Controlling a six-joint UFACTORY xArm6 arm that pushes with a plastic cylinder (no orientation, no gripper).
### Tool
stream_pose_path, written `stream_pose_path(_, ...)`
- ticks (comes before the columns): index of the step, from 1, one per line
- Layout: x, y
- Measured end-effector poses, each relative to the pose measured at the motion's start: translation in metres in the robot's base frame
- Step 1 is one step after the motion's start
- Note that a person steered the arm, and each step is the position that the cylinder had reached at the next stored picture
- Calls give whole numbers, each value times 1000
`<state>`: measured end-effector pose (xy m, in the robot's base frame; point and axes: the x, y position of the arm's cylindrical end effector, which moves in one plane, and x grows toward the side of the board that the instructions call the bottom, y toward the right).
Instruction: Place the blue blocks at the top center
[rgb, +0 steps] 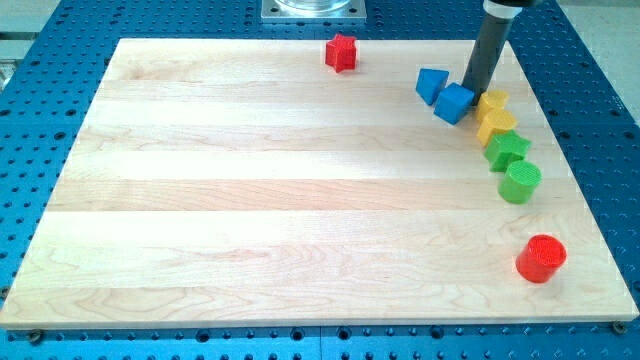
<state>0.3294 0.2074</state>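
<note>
Two blue blocks lie at the view's upper right: a blue wedge-like block (431, 84) and a blue cube (454, 103) just below and right of it, touching or nearly touching. My tip (470, 90) comes down as a dark rod from the view's top right and rests against the cube's upper right edge, between the cube and a yellow block (492, 102).
A red star-like block (341, 52) sits at the top centre. Right of the cube, a column runs downward: two yellow blocks (496, 125), a green star-like block (507, 149), a green cylinder (520, 182). A red cylinder (541, 259) stands at lower right. The wooden board (250, 200) lies on a blue perforated table.
</note>
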Motion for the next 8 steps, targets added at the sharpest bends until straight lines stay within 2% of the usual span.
stream_pose_path(1,6,-70)
stream_pose_path(2,17,-111)
stream_pose_path(3,21,-47)
stream_pose_path(4,41,-31)
stream_pose_path(5,97,-53)
stream_pose_path(6,48,-107)
stream_pose_path(7,-22,-154)
stream_pose_path(8,-13,-160)
